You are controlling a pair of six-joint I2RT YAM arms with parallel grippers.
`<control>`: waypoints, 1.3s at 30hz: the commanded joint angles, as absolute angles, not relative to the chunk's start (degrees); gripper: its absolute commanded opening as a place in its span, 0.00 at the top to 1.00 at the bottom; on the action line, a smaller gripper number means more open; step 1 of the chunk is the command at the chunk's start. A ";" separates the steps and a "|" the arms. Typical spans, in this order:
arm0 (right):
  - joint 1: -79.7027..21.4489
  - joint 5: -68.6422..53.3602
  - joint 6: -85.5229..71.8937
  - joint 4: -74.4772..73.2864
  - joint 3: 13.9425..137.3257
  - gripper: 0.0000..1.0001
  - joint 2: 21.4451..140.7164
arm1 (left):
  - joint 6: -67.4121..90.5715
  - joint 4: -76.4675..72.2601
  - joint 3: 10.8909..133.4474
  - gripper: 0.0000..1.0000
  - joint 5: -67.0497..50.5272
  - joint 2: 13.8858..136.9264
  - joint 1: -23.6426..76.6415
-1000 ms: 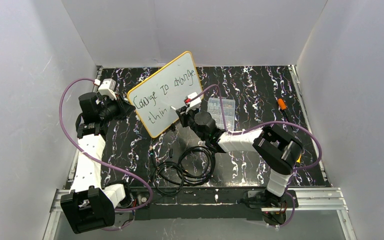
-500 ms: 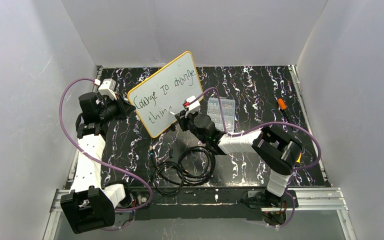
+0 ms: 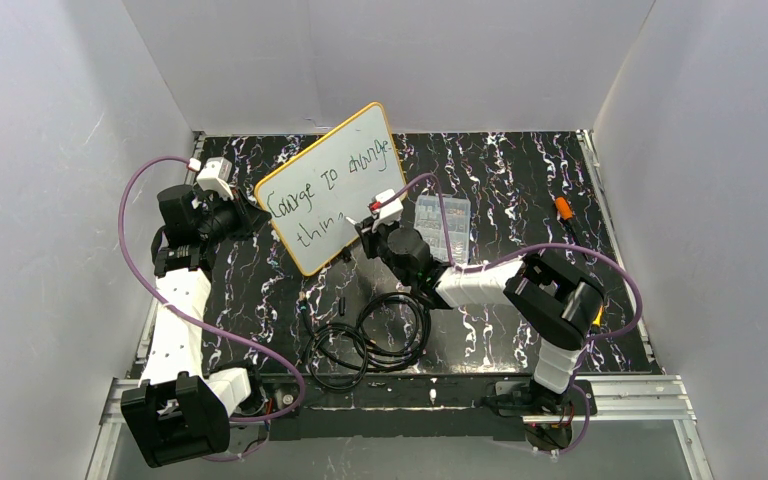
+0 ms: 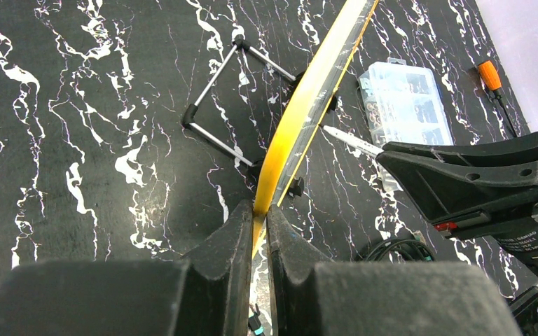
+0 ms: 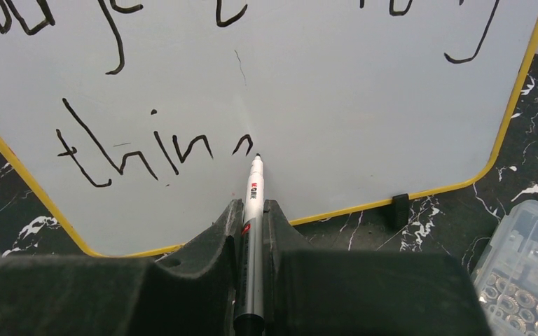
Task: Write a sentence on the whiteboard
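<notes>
Whiteboard (image 3: 335,155): propped tilted, back-left of table; white w/ yellow rim, rounded corners.
Left gripper (image 4: 256,217): pinched on board's edge; hold firm vs. wobble.
Right gripper (image 5: 252,213): clamped on marker (image 5: 253,189); tip at board, use light, even strokes.
Sentence (image 3: 330,183): "Courage to change / thin", next letter half-formed.

My left arm (image 3: 175,320) rises along the left edge of the worktop (image 3: 520,190), elbow bent, wrist turned inward; my left gripper (image 4: 259,210) has both jaws pinched on the whiteboard (image 4: 309,89) rim. My right arm (image 3: 480,280) stretches low from the near right corner toward the worktop's middle, my right gripper (image 5: 253,210) clamped around the marker (image 5: 255,183).
</notes>
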State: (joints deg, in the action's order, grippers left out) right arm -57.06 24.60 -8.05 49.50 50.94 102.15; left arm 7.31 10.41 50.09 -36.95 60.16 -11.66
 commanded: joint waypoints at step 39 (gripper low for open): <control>-58.32 23.12 -9.05 46.85 51.99 0.99 106.13 | 7.65 11.00 50.61 1.00 -38.87 59.79 -11.27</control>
State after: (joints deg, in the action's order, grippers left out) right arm -57.69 24.21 -8.38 46.68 51.57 105.38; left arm 7.33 10.33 50.09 -36.84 60.18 -11.66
